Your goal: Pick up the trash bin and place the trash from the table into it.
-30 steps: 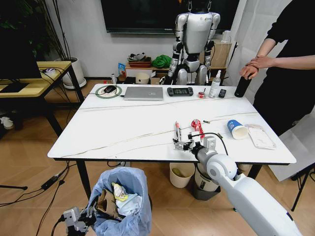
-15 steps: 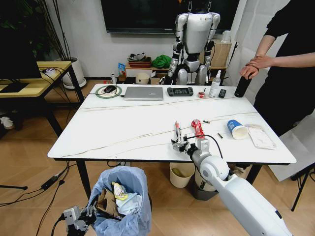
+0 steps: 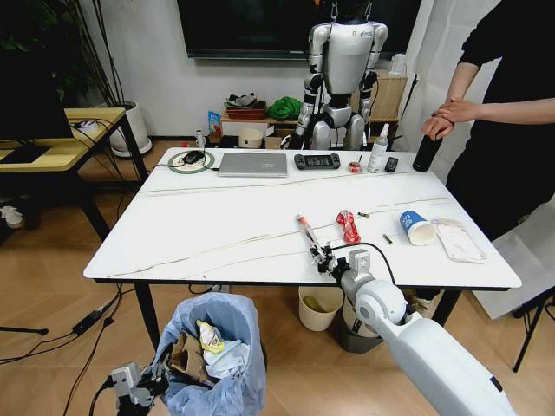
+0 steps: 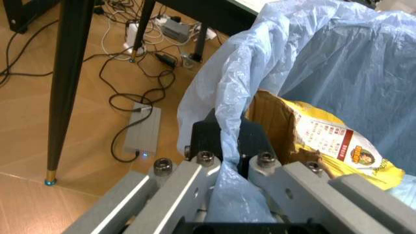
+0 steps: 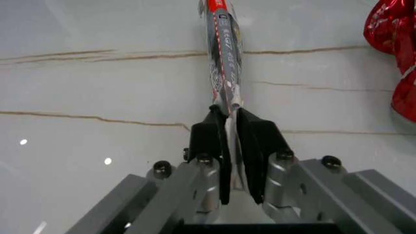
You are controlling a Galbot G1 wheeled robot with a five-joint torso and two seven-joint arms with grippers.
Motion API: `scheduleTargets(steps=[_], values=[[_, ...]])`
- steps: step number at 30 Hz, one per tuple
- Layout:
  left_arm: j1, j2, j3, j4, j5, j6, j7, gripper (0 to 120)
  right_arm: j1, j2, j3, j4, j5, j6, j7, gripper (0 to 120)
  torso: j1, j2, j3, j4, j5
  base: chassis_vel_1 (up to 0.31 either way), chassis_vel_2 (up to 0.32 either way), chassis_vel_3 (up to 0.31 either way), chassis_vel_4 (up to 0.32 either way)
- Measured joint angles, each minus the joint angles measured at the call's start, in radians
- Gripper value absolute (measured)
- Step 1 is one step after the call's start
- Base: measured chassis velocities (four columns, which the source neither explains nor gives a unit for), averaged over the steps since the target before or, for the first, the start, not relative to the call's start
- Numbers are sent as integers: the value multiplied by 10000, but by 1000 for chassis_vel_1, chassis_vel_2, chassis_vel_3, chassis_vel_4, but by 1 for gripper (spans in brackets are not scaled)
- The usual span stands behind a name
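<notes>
Right gripper point(image 5: 231, 141): pinching the crimped end of the white tube point(image 3: 306, 233), fingers nearly closed, over the near side of the table point(image 3: 217, 225).
Left gripper point(image 4: 224, 146): clamping the bag-lined rim of the trash bin point(image 3: 212, 360), which is hanging below the table's near edge.
Bin contents: brown cardboard point(image 4: 270, 119) and a yellow scrap point(image 4: 344, 151) are sitting inside.
Tube handling: probably light, soft and slick; the flat crimp is the surest place to grip, while the round body could be squeezed out.
Trash remaining: red wrapper point(image 3: 348, 225), blue paper cup point(image 3: 416, 227) and a white wrapper point(image 3: 458, 241) are lying on the table's right side.
Bin handling: thin liner is likely tearing easily.
</notes>
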Motion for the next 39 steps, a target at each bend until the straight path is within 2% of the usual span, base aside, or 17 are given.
scheduleTargets(steps=[1, 2, 8, 11, 12, 17, 19, 23, 25, 33, 39], values=[[-1, 3, -2, -1, -2, 2, -1, 0, -4, -22, 11, 33, 3, 15, -20, 3, 0, 0, 0, 0, 0, 0, 0, 0, 0], [-5, 11, -4, -5, -5, 5, -5, 0, -16, -51, 28, 82, 11, 35, -56, 0, 0, 0, 0, 0, 0, 0, 0, 0, 0], [-13, 36, -5, -47, -10, 24, -19, 0, -170, -146, 93, 214, 30, 250, -328, 0, 0, 0, 0, 0, 0, 0, 0, 0, 0], [-12, 54, -10, -88, -45, 39, -46, 0, -566, -312, 292, 665, 168, 1083, -971, 0, 0, 0, 0, 0, 0, 0, 0, 0, 0], [-12, 54, -10, -88, -45, 39, -46, 0, -566, -312, 292, 665, 168, 1083, -971, 0, 0, 0, 0, 0, 0, 0, 0, 0, 0], [9, 93, -14, -137, -89, 66, -75, 0, -1476, -869, 92, 2437, 1093, 2678, -1863, 0, -1, 0, -1, 0, -2, 0, 0, 0, 0], [15, 100, -16, -157, -102, 77, -92, 0, -1612, -968, -73, 2737, 1153, 2935, -2004, 0, -2, 0, -1, -1, -1, 0, 0, 0, 0], [62, 116, -92, -304, -145, 151, -197, 0, -2181, -1340, -1613, 3701, 777, 4518, -3221, 0, -3, 1, -1, -1, -1, 0, 0, 0, 0], [80, 108, -98, -373, -121, 180, -221, 0, -2140, -1376, -2241, 3714, 626, 4827, -3489, 0, -2, 0, -1, 0, 0, 0, 0, 0, 0], [91, 82, -121, -490, -61, 247, -300, 0, -1591, -1403, -3697, 3338, 207, 5242, -4037, 0, -2, 0, -1, 0, -1, 0, 0, 0, 0], [46, 63, -89, -487, -3, 284, -351, 0, -1189, -1233, -4278, 3082, 87, 5161, -4001, 0, 0, 0, 0, 1, 0, 0, 0, 0, 0]])
